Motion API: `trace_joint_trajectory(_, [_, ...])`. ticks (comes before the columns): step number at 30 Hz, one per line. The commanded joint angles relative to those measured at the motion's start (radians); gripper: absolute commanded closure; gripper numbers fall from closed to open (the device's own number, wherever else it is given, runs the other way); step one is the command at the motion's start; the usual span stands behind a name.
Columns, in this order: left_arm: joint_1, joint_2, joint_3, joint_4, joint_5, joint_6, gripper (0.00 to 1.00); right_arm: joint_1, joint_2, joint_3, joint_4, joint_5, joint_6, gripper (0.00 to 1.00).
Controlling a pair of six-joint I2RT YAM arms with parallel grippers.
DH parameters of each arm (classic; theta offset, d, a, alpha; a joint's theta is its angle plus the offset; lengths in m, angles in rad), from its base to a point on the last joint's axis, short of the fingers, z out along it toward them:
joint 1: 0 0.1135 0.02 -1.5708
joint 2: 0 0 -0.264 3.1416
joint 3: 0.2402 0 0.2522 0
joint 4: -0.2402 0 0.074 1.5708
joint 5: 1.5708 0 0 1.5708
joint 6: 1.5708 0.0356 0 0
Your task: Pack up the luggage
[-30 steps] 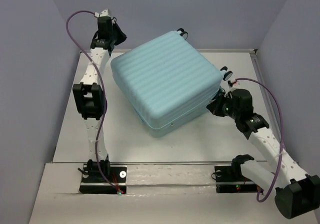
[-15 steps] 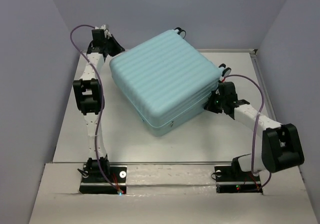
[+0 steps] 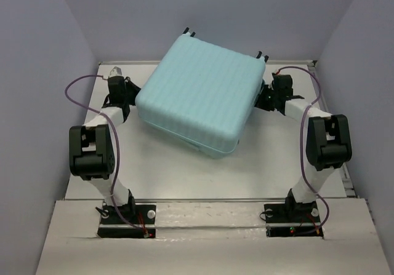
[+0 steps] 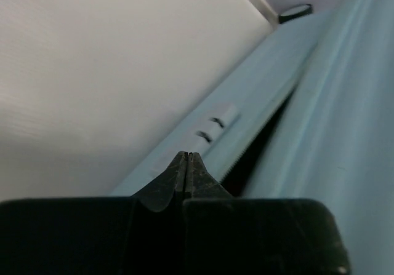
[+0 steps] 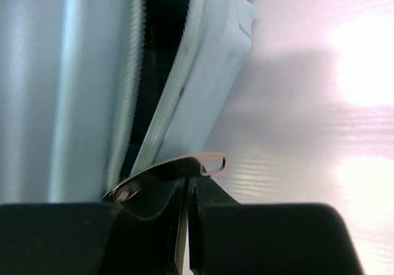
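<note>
The large pale mint-blue hard-shell suitcase w/ ribbed sides (image 3: pixel 200 93) lies flat, turned at an angle, at the centre-far part of the white table (image 3: pixel 154 170), lid down. The seam isn't zipped: both wrist views show a dark gap btwn the shells beside the zip teeth. The left gripper (image 4: pixel 186 167) is at the case's left corner, jaws pressed together w/ nothing seen btwn them, tips right at the lower shell by the seam. The right gripper (image 5: pixel 186 186) is at the right side, closed on the thin silver metal zip pull tab (image 5: pixel 206 163), which sticks out past the fingertips. Handling, as a judgement: shell is stiff and smooth, far too wide for either claw to span, so it will prob slide or pivot on the table rather than lift. Weight can't be told, contents hidden. Best holds are small features, i.e. the pull tab or the lid edge at the seam. The tab is thin and slick and could slip out if tugged off-line w/ the zip. Count: 1 suitcase, 1 pull tab seen, 2 grippers, and 2 black wheel sets (image 3: pixel 188 32) showing at the far edge.
</note>
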Motion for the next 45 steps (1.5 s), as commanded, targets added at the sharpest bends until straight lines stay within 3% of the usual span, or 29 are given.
trace_joint_trajectory(1, [-0.122,-0.124,-0.1,0.072,0.017,-0.031,0.94,0.033,-0.067,0.078,0.301,-0.169,0.049,0.84])
trace_joint_trajectory(2, [-0.123,-0.157,-0.105,0.069,0.011,-0.034,0.94,0.033,-0.079,0.067,0.262,-0.163,0.047,0.69])
trace_joint_trajectory(3, [-0.116,-0.179,-0.104,0.046,-0.018,-0.043,0.94,0.033,-0.09,0.061,0.237,-0.153,0.038,0.62])
trace_joint_trajectory(4, [-0.111,-0.232,-0.1,0.035,-0.034,-0.042,0.94,0.033,-0.123,0.047,0.217,-0.146,0.034,0.49])
trace_joint_trajectory(6, [-0.111,-0.288,-0.082,0.014,-0.058,-0.033,0.94,0.033,-0.159,-0.003,0.206,-0.131,0.021,0.4])
trace_joint_trajectory(8, [-0.11,-0.351,-0.032,-0.077,-0.098,-0.013,0.9,0.033,-0.197,-0.025,0.17,-0.14,0.001,0.39])
trace_joint_trajectory(9, [-0.107,-0.361,-0.006,-0.109,-0.159,0.001,0.83,0.033,-0.21,-0.03,0.153,-0.146,-0.003,0.39])
trace_joint_trajectory(10, [-0.099,-0.372,0.052,-0.137,-0.181,0.015,0.63,0.033,-0.223,-0.039,0.134,-0.163,-0.009,0.39])
trace_joint_trajectory(11, [-0.069,-0.39,0.083,-0.176,-0.189,0.033,0.52,0.033,-0.258,-0.054,0.124,-0.169,-0.011,0.39])
trace_joint_trajectory(12, [-0.053,-0.4,0.109,-0.187,-0.175,0.038,0.31,0.033,-0.282,-0.098,0.123,-0.171,-0.003,0.4])
trace_joint_trajectory(15, [-0.008,-0.427,0.227,-0.256,-0.173,0.085,0.09,0.033,-0.379,-0.175,0.123,-0.183,0.007,0.57])
trace_joint_trajectory(16, [-0.01,-0.433,0.281,-0.276,-0.179,0.102,0.04,0.033,-0.403,-0.229,0.123,-0.201,0.018,0.63])
trace_joint_trajectory(20, [-0.013,-0.521,0.251,-0.289,-0.137,0.1,0.03,0.033,-0.51,-0.362,0.186,-0.269,0.063,0.86])
trace_joint_trajectory(21, [-0.013,-0.541,0.231,-0.278,-0.121,0.093,0.04,0.046,-0.532,-0.384,0.194,-0.277,0.063,0.89])
trace_joint_trajectory(22, [-0.033,-0.591,0.179,-0.271,-0.091,0.098,0.14,0.046,-0.571,-0.404,0.196,-0.274,0.067,0.93])
trace_joint_trajectory(24, [-0.109,-0.65,0.128,-0.275,-0.09,0.133,0.24,0.056,-0.611,-0.457,0.197,-0.292,0.07,0.93])
trace_joint_trajectory(25, [-0.16,-0.683,0.098,-0.278,-0.106,0.154,0.44,0.065,-0.631,-0.476,0.197,-0.304,0.069,0.93])
trace_joint_trajectory(27, [-0.354,-0.781,-0.026,-0.284,-0.121,0.204,0.7,0.074,-0.694,-0.531,0.196,-0.298,0.064,0.93])
trace_joint_trajectory(28, [-0.419,-0.814,-0.027,-0.283,-0.121,0.208,0.7,0.074,-0.71,-0.545,0.196,-0.298,0.064,0.93])
trace_joint_trajectory(29, [-0.547,-0.866,-0.094,-0.281,-0.142,0.189,0.82,0.074,-0.723,-0.554,0.194,-0.272,0.061,0.93])
trace_joint_trajectory(31, [-0.667,-0.91,-0.187,-0.281,-0.149,0.169,0.91,0.074,-0.716,-0.562,0.206,-0.267,0.055,0.93])
trace_joint_trajectory(32, [-0.783,-0.921,-0.223,-0.286,-0.162,0.149,0.93,0.074,-0.705,-0.567,0.224,-0.281,0.05,0.93])
trace_joint_trajectory(37, [-1.03,-0.957,-0.41,-0.271,-0.238,0.072,0.94,0.074,-0.7,-0.654,0.388,-0.336,-0.023,0.93])
trace_joint_trajectory(41, [-1.056,-0.9,-0.521,-0.206,-0.288,0.079,0.94,0.074,-0.691,-0.741,0.557,-0.335,-0.043,0.84])
trace_joint_trajectory(45, [-1.042,-0.773,-0.473,-0.197,-0.452,0.154,0.94,0.074,-0.645,-0.749,0.59,-0.347,-0.077,0.76])
